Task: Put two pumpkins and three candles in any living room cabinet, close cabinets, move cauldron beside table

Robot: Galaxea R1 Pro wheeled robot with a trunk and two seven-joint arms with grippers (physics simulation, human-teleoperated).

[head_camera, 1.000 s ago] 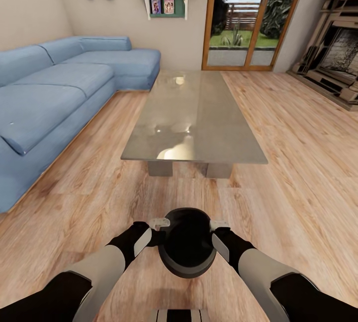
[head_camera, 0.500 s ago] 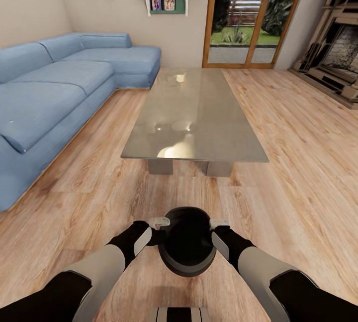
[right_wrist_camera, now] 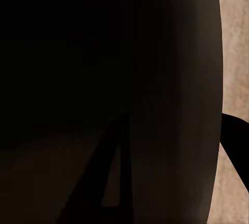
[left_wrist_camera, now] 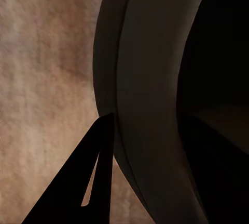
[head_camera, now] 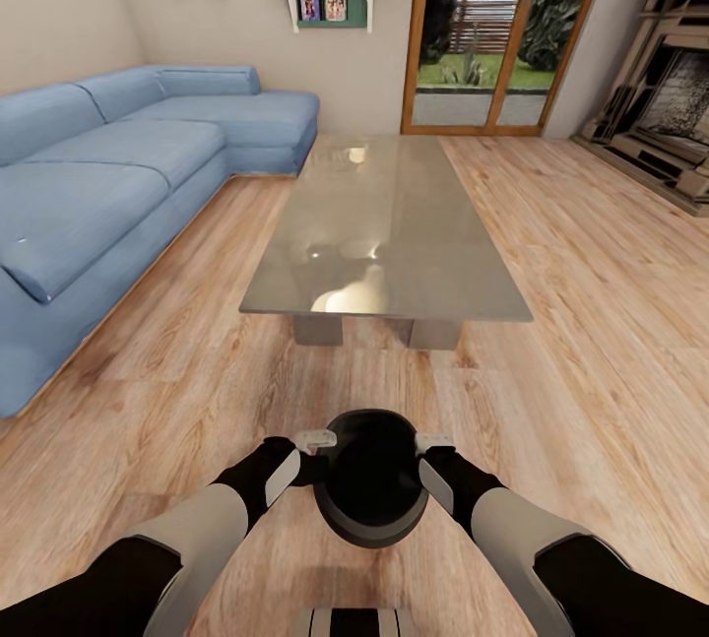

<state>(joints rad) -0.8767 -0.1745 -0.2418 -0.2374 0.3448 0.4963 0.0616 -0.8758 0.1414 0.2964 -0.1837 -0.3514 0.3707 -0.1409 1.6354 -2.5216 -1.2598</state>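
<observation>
Head view: both hands clamp cauldron (head_camera: pixel 370 491) rim; bare floor (head_camera: pixel 551 401) before table (head_camera: pixel 386 223).

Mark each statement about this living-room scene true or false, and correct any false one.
1. The cauldron is held between the left gripper and the right gripper. True.
2. The cauldron stands on the coffee table. False: it is held over the wooden floor, short of the table's near end.
3. The blue sofa lies on the robot's left of the table. True.
4. The fireplace is behind the sofa. False: it is at the far right, across the room from the sofa.
5. Pumpkins sit on the glass tabletop. False: only reflections show.
</observation>
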